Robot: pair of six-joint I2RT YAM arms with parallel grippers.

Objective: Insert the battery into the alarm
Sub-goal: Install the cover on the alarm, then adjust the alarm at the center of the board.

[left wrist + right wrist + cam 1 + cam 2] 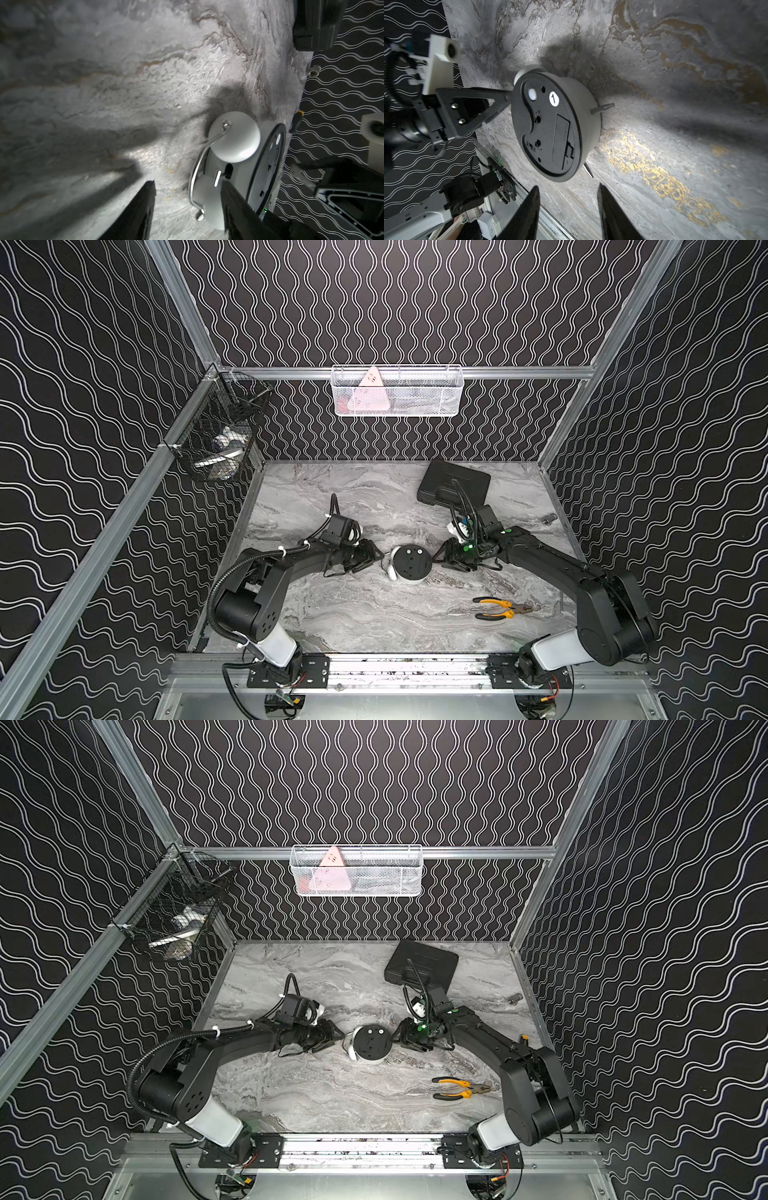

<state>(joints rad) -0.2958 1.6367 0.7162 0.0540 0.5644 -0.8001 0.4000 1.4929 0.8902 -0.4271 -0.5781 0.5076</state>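
Alarm (pixel 409 566) lies face-down between both grippers. Black back panel up, white sticker (pixel 554 98) reads "1" (rectangular cover in place). Left gripper (pixel 188 184) parted at the white bells (pixel 233 136). Right gripper (pixel 568 186) parted, empty, just short of the rim.

1. The table (pixel 332 614) is a grey, marble-patterned slab.
2. The alarm (pixel 409 565) lies dial-down near the middle of it. Its black back panel faces up and its white bells point toward the left side.
3. A closed black case (pixel 440 483) lies askew at the back right.
4. Yellow-handled pliers (pixel 500 609) lie flat toward the front right, well apart from the alarm.
5. A small metal cylinder (pixel 549 518) lies near the right edge, between case and pliers.
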